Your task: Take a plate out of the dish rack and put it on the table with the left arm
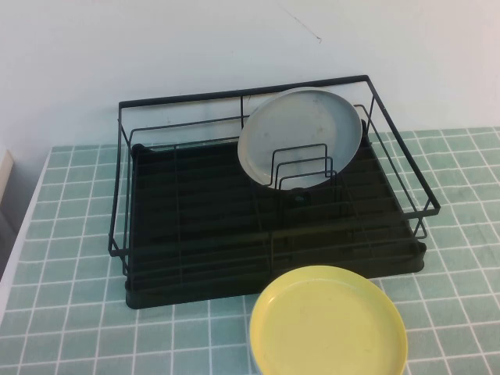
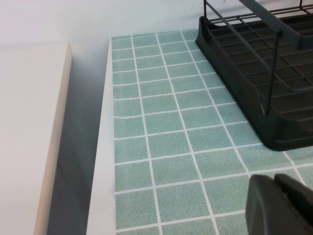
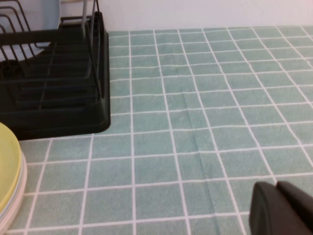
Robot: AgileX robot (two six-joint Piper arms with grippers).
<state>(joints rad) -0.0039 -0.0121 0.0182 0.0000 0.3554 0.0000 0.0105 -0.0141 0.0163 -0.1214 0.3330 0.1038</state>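
Note:
The pale grey plate [image 1: 301, 137] stands on edge in the upright dividers at the back right of the black dish rack [image 1: 195, 226]; a sliver of it shows in the right wrist view [image 3: 34, 12]. The rack sits on the green tiled table [image 1: 70, 297]. My left gripper [image 2: 275, 183] is shut and empty, low over the tiles to the left of the rack [image 2: 264, 73], apart from it. My right gripper [image 3: 277, 188] is shut and empty over the tiles to the right of the rack [image 3: 54, 93]. Neither arm shows in the high view.
A yellow plate [image 1: 328, 324] lies flat on the table in front of the rack, near the front edge; its rim shows in the right wrist view [image 3: 9, 176]. The table's left edge [image 2: 100, 161] drops off beside a pale board [image 2: 29, 122]. A white wall stands behind.

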